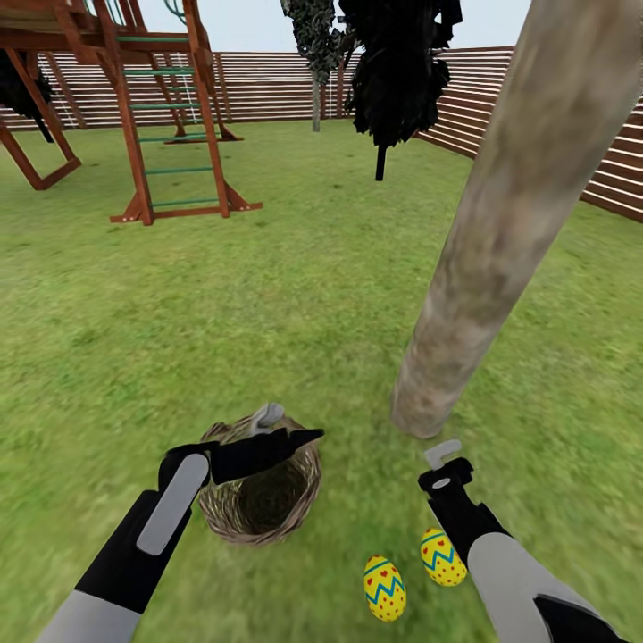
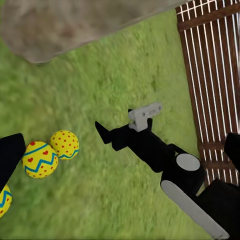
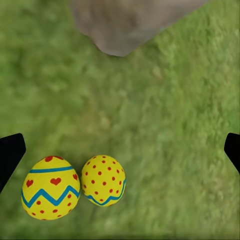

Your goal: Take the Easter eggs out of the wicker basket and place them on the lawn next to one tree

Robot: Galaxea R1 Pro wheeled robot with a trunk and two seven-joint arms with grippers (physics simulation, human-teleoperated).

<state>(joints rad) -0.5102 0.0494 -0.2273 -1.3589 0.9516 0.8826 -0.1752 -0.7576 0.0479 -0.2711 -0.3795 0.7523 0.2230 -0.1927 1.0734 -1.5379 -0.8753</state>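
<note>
My right gripper [image 1: 444,464] hangs with its jaws spread wide and empty above the lawn [image 1: 295,295], just short of the foot of the tree [image 1: 500,223]. Two eggs lie on the grass just behind and under those jaws, touching or nearly touching each other: the hearts egg [image 3: 50,188] and the dotted egg [image 3: 103,180]. My left gripper [image 1: 290,427] reaches over the far part of the basket [image 1: 308,487], which sits on the grass beside the two eggs. A third egg [image 2: 3,200] peeks in at the edge of my left wrist view, right at one dark fingertip [image 2: 10,152]; I cannot tell whether those jaws hold it. Past the jaws stand the play set [image 1: 134,107] and the fence [image 1: 616,170].
</note>
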